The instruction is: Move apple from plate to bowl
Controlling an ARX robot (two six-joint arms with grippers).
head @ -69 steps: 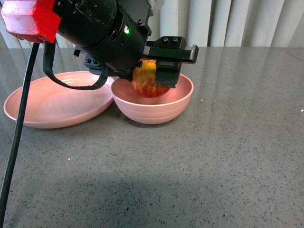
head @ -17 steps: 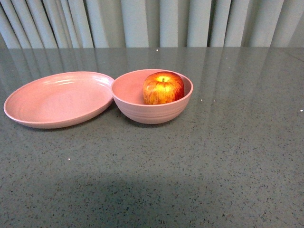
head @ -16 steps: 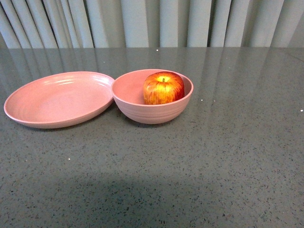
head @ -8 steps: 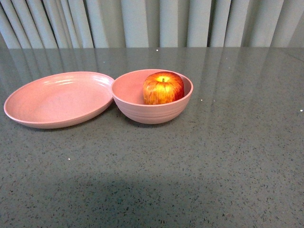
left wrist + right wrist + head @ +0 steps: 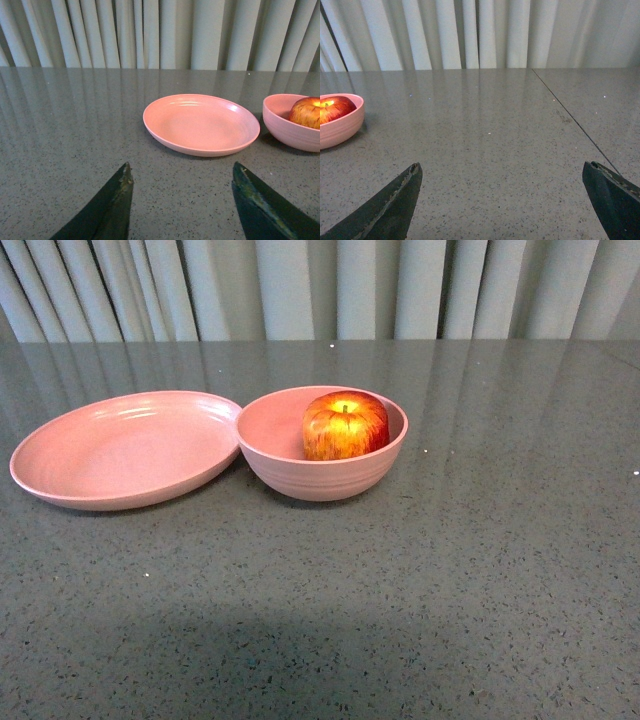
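Item: apple (image 5: 345, 426), red with yellow streaks, stem up, sitting inside the bowl (image 5: 322, 472), toward its right side. Item: bowl, deep pale pink, on the grey speckled worktop (image 5: 420, 590), its left rim touching or just beside the plate (image 5: 125, 450), which lies bare. Surroundings: pleated curtain (image 5: 320, 288) along the far edge; a thin seam line (image 5: 575, 120) crosses the worktop well right of the bowl. Open worktop lies in front and to the right. Left gripper (image 5: 181, 172): jaws partly open, holding nothing, facing the plate. Right gripper (image 5: 502, 175): jaws spread wide, holding nothing, well apart from the bowl.
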